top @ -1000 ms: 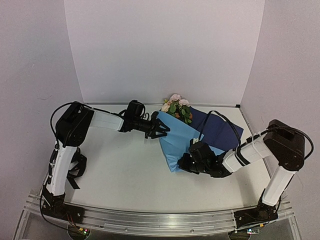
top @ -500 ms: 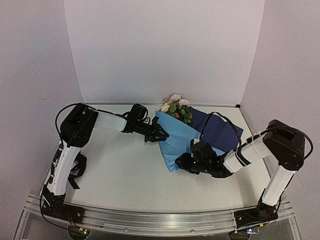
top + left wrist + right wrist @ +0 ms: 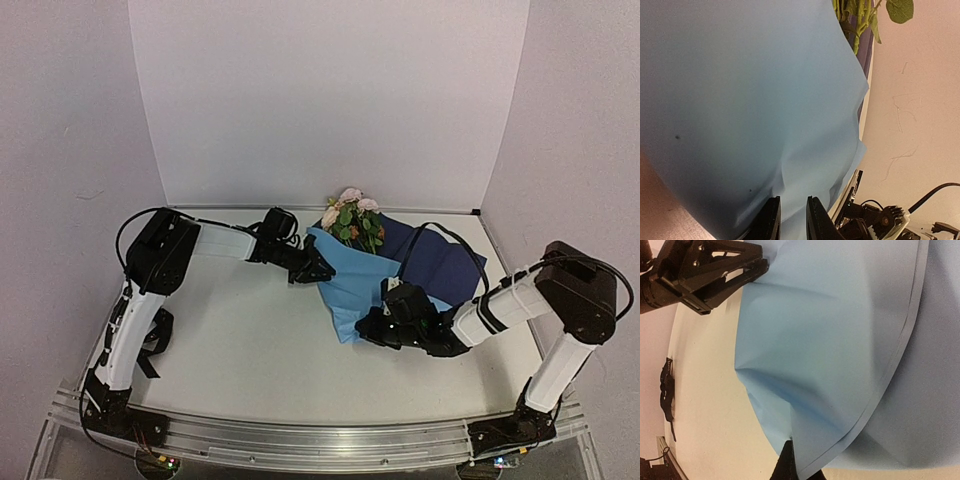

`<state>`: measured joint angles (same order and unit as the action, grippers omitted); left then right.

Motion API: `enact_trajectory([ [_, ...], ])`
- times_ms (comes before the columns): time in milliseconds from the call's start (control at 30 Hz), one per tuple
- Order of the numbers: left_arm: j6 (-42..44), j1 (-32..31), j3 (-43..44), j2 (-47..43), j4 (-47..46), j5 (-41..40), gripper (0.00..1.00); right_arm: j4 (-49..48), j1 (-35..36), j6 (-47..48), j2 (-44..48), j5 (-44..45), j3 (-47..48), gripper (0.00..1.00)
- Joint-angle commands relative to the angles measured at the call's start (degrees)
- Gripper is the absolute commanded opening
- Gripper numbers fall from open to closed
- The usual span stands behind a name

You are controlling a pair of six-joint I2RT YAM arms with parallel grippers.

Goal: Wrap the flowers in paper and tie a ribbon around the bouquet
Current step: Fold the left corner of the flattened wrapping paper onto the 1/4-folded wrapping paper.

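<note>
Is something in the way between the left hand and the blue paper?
No, nothing that shows. The left hand is right at the left edge of the paper, its fingers up against the blue sheet. The flowers poke out at the paper's far end, away from that hand.

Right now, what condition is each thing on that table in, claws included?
flowers: lying on the paper, heads sticking out past its far edge.
paper: half folded, light blue flap over the stems, navy side bare.
ribbon: loose on the table, untied.
left claw: slightly open at the paper's left edge.
right claw: shut on the paper's near corner.
</note>
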<state>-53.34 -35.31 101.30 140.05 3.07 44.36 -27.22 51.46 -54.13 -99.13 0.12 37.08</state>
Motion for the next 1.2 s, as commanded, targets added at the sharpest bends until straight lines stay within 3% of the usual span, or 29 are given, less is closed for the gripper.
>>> enact_trajectory([
  [0, 0.85, 1.61, 2.67, 1.80, 1.06, -1.21, 0.18, 4.21, 1.15, 1.93, 0.07, -0.45, 1.42, 0.00],
  [367, 4.64, 2.99, 8.68, 3.61, 5.53, -0.09, 0.13, 6.64, 1.11, -0.42, -5.55, -3.76, 2.88, 0.00],
  [500, 7.63, 2.96, 8.44, -0.92, 5.81, 0.42, 0.23, 8.29, 1.15, -0.63, -4.76, -3.54, 3.19, 0.00],
  [633, 8.04, 2.54, 1.26, -9.85, 2.98, 1.09, 0.31, 8.97, 1.16, -1.25, -3.77, -3.90, 3.91, 0.02],
  [867, 1.66, 0.72, -18.45, -18.37, -8.00, 1.76, 0.29, 11.01, 1.15, -0.70, -3.45, -4.17, 7.08, 0.06],
  [967, -0.14, -0.94, -19.86, -16.36, -13.29, 4.12, 0.29, 11.39, 1.16, -0.46, -3.94, -4.57, 7.82, 0.07],
  [1167, 0.51, -3.35, -16.36, -10.30, -11.53, 2.17, 0.26, 13.72, 1.24, 0.98, -2.11, -2.82, 7.98, 0.17],
])
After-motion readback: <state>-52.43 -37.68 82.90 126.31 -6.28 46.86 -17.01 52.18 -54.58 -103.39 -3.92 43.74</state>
